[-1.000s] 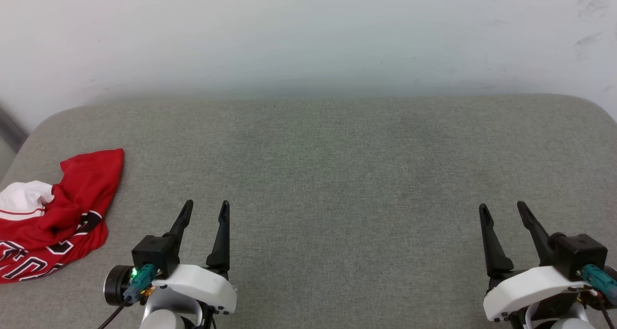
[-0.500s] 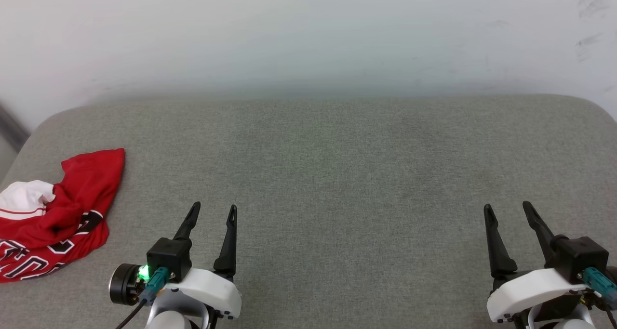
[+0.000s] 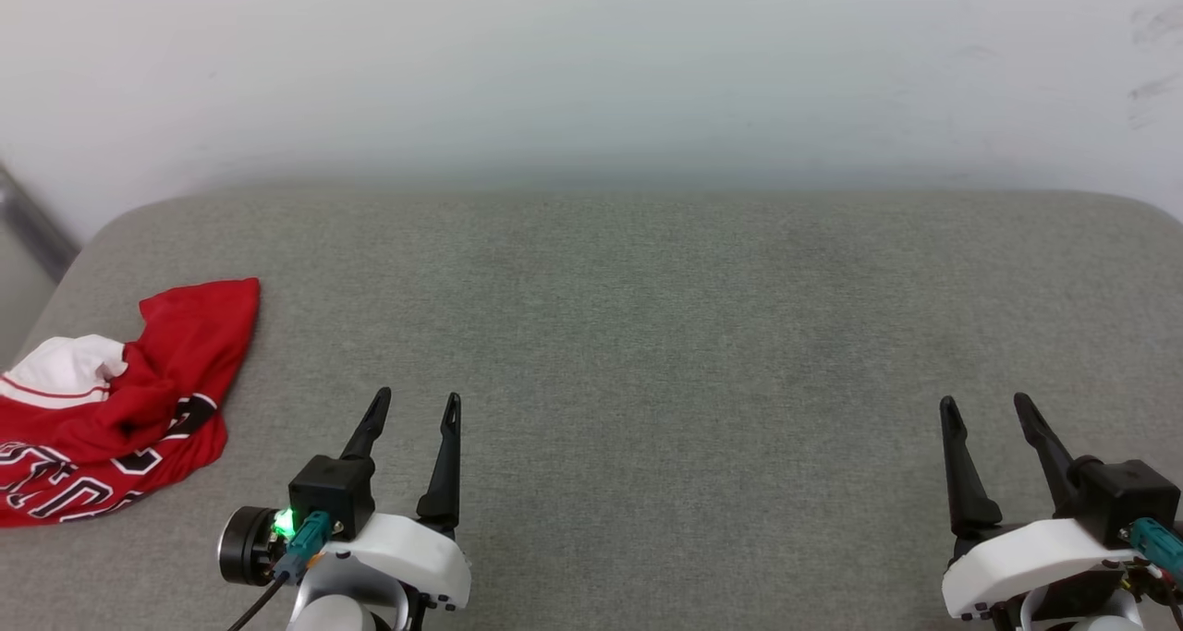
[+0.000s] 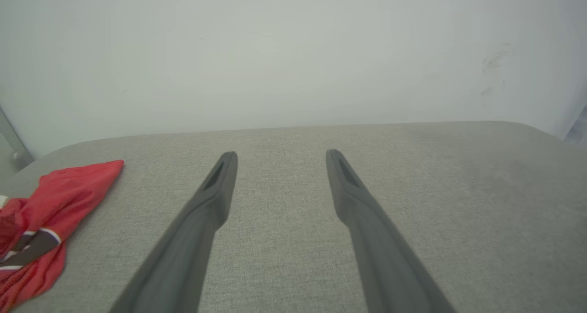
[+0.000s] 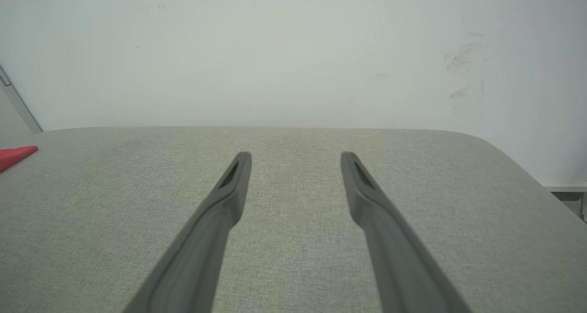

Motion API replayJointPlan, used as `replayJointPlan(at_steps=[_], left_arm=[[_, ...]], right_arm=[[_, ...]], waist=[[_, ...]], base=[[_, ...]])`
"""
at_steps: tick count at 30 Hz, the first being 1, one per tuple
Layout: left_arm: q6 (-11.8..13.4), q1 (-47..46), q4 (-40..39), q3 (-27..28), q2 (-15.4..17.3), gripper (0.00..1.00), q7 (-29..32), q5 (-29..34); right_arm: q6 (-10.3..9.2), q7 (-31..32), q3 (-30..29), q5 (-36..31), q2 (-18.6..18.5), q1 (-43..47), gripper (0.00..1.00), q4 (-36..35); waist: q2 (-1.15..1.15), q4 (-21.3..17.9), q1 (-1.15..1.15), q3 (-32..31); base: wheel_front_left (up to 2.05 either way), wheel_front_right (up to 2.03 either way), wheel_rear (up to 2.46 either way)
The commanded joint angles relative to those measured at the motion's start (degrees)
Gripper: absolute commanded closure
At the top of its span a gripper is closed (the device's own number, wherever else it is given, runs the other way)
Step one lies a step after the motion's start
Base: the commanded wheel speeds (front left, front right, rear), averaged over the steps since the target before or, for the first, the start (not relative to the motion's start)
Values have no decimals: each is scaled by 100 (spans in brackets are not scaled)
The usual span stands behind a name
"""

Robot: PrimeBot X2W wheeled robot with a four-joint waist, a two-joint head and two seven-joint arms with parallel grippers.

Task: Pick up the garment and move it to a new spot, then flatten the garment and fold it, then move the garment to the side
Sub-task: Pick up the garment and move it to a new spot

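Left gripper and right gripper are hovering well above the near part of the grey fabric-covered desk, both spread wide and holding nothing, so the pick-up step is probably only just starting. The crumpled red jersey-style garment with white sleeve and black lettering is lying at the desk's left edge, near the left gripper, so the next move is likely calling for that gripper reaching left to pinch a raised fold. Nothing is standing in the way, and a plain white wall is closing off the back.
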Motion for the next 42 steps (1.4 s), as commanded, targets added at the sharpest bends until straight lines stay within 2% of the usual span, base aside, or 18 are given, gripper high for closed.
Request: replayJointPlan(at_steps=[1, 4, 5, 11, 18, 26, 33, 42], left_arm=[[30, -65, 8, 4, -2, 0, -15, -18], [61, -95, 17, 4, -19, 0, -15, -66], [94, -143, 9, 11, -35, 0, -15, -104], [125, -193, -12, 93, -42, 0, -15, -165], [147, -288, -89, 243, -36, 0, -15, -194], [172, -212, -214, 510, -29, 0, -15, -245], [159, -148, -326, 614, -46, 0, -15, -225], [196, -255, -399, 646, -68, 0, -15, -210]], right_arm=[[-4, -26, 2, 10, 18, -30, 0, 7], [-4, -24, 46, -17, 19, -26, 0, -23], [-4, -7, 149, -39, 19, -36, 0, -120], [-4, 104, 305, 0, 17, -23, 0, -332], [-4, 162, 378, -51, 17, -20, 0, -538], [-4, 220, 540, -86, 12, -93, 0, -635], [-4, 217, 610, -46, 12, -167, 0, -621], [-4, 253, 644, -108, 13, -279, 0, -633]], waist=[[0, 51, 0, 2], [0, 193, 0, 13], [0, 397, 0, 28], [0, 974, 0, 56], [0, 1825, 0, 139], [0, 2515, 0, 184], [0, 2826, 0, 237], [0, 2847, 0, 380]], base=[[0, 0, 0], [0, 0, 0], [0, 0, 0], [0, 0, 0], [0, 0, 0], [0, 0, 0], [0, 0, 0], [0, 0, 0]])
